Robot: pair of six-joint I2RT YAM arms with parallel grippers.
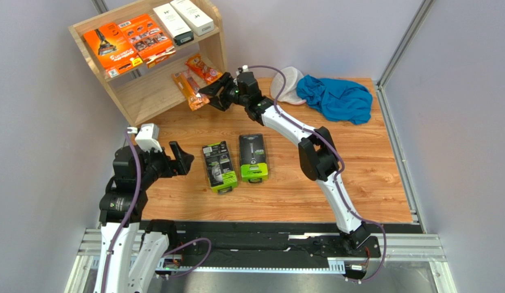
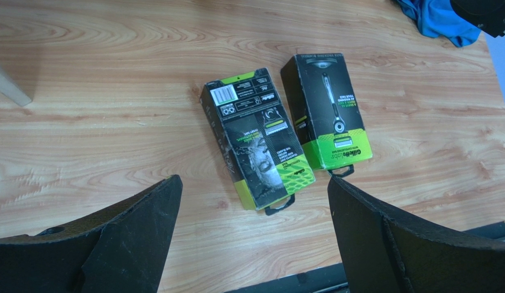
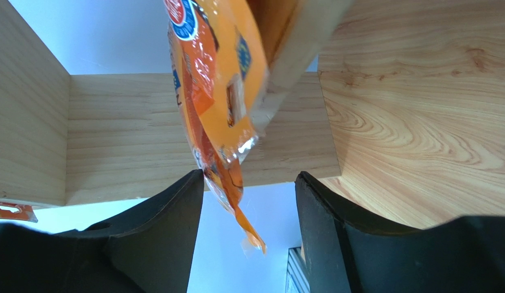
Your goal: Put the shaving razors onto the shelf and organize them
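The light-wood shelf stands at the back left. Its top tier holds two flat orange packs and two white boxes. Two small orange packets lie at the lower tier's front: one on the plank's edge, the other by the right side panel. My right gripper is open just in front of them. In the right wrist view the packet's tail hangs between the open fingers. Two black-and-lime packs lie flat mid-table. My left gripper is open and empty to their left.
A blue cloth and a white mesh cap lie at the back right of the table. The left wrist view shows both black-and-lime packs ahead of the open left gripper, and the cloth's corner.
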